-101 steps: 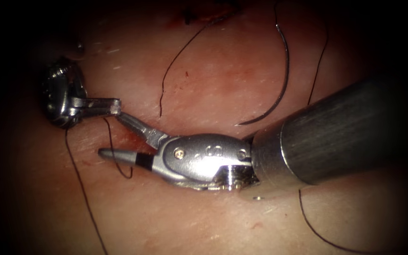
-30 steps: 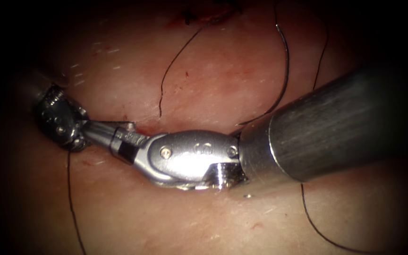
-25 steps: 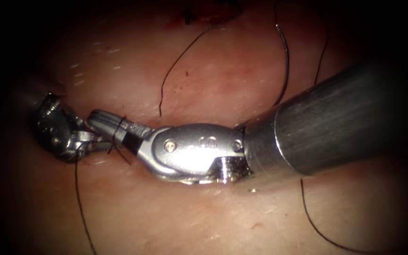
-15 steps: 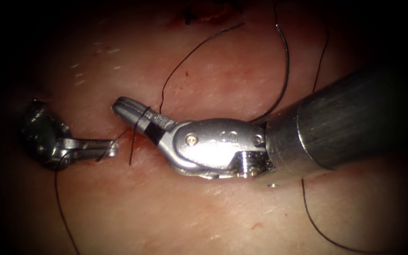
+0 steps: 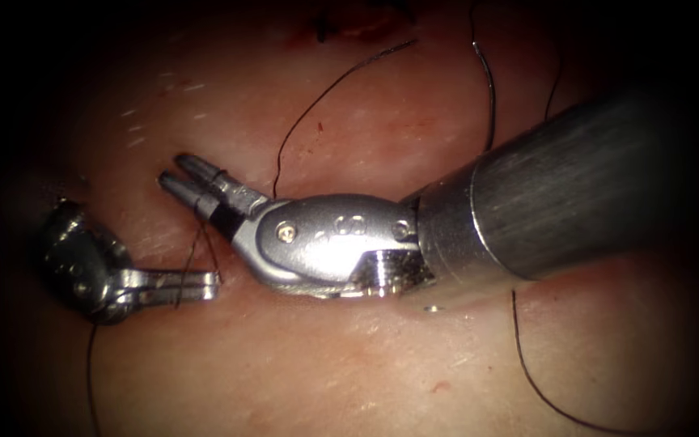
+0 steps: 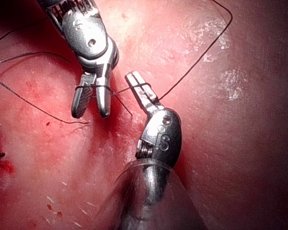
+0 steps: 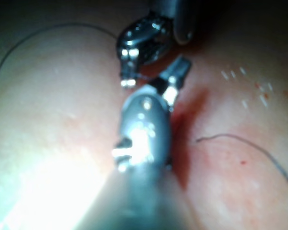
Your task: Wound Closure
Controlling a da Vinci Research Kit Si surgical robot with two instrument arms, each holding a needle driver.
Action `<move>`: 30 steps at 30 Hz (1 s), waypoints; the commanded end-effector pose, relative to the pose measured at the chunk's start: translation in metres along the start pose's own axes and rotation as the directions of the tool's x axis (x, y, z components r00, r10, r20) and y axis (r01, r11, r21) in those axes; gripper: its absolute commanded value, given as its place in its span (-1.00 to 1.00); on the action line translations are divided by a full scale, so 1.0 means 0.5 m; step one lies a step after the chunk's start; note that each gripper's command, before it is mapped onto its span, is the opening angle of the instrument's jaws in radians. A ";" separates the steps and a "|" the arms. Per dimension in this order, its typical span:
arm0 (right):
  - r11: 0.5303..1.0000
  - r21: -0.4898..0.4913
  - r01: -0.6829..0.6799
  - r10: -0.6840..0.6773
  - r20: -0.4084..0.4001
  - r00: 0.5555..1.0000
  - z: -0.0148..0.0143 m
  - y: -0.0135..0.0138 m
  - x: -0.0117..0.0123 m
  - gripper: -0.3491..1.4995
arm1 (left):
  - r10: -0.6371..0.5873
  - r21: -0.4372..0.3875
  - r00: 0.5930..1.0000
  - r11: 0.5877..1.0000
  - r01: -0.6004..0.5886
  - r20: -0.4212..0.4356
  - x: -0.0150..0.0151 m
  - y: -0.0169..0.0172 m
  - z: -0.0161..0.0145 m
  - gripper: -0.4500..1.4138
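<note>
The right tool [image 5: 178,174] lies on the tissue [image 5: 349,356], its jaws slightly parted, a dark thread [image 5: 201,235] wound around them. The left tool [image 5: 204,283], just beside those jaws, is clamped shut on that thread. The needle [image 5: 489,97], a thin dark curve, lies free on the tissue behind the right tool's shaft, held by neither.
</note>
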 end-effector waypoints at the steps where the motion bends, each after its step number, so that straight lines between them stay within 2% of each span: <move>1: 1.000 -0.013 -0.005 0.005 0.001 1.000 0.0010 -0.0029 -0.0012 0.56 | -0.009 0.001 1.000 1.000 0.009 -0.005 0.0000 0.0029 0.0019 -1.00; 4: 0.999 -0.045 0.001 0.000 0.020 1.000 0.0011 -0.0029 -0.0020 0.60 | -0.011 -0.001 1.000 1.000 0.011 -0.007 0.0017 0.0030 0.0014 -1.00; 6: 1.000 -0.007 0.008 -0.007 0.073 0.997 0.0004 -0.0026 -0.0031 0.60 | -0.016 -0.005 1.000 1.000 0.016 -0.010 0.0029 0.0029 0.0009 -1.00; 7: 1.000 -0.007 0.008 -0.007 0.073 0.997 0.0004 -0.0026 -0.0031 0.60 | -0.016 -0.005 1.000 1.000 0.016 -0.010 0.0029 0.0029 0.0009 -1.00; 8: 1.000 0.007 0.012 -0.012 0.124 0.992 -0.0001 -0.0021 -0.0039 0.58 | -0.019 0.000 1.000 1.000 0.019 -0.008 0.0036 0.0030 0.0007 -1.00; 9: 1.000 0.009 0.014 -0.015 0.141 0.990 -0.0003 -0.0019 -0.0042 0.58 | -0.019 0.001 1.000 1.000 0.019 -0.004 0.0038 0.0031 0.0006 -1.00; 13: 1.000 0.013 0.016 -0.018 0.174 0.985 -0.0007 -0.0008 -0.0060 0.60 | -0.020 0.016 1.000 1.000 0.019 0.019 0.0044 0.0045 0.0007 -1.00; 16: 1.000 0.015 0.026 -0.028 0.194 0.981 -0.0006 -0.0004 -0.0069 0.60 | -0.073 0.034 0.997 0.997 0.072 0.040 0.0048 0.0054 0.0010 -0.39; 18: 0.999 0.018 0.039 -0.042 0.202 0.978 -0.0006 -0.0002 -0.0073 0.58 | -0.120 0.054 0.991 0.992 0.117 0.056 0.0051 0.0061 0.0011 -0.08; 19: 0.999 0.018 0.040 -0.043 0.205 0.978 -0.0006 -0.0001 -0.0075 0.58 | -0.131 0.063 0.989 0.990 0.127 0.064 0.0052 0.0064 0.0011 0.01; 21: 0.999 0.020 0.046 -0.049 0.205 0.978 -0.0007 0.0001 -0.0075 0.58 | -0.154 0.078 0.984 0.986 0.147 0.088 0.0055 0.0072 0.0008 0.10; 27: 0.998 0.027 0.050 -0.054 0.205 0.977 -0.0015 0.0005 -0.0073 0.56 | -0.183 0.093 0.957 0.982 0.165 0.224 0.0066 0.0093 -0.0014 0.08; 30: 0.998 0.027 0.050 -0.054 0.205 0.977 -0.0015 0.0005 -0.0072 0.56 | -0.185 0.123 0.951 0.980 0.158 0.248 0.0070 0.0096 -0.0030 0.01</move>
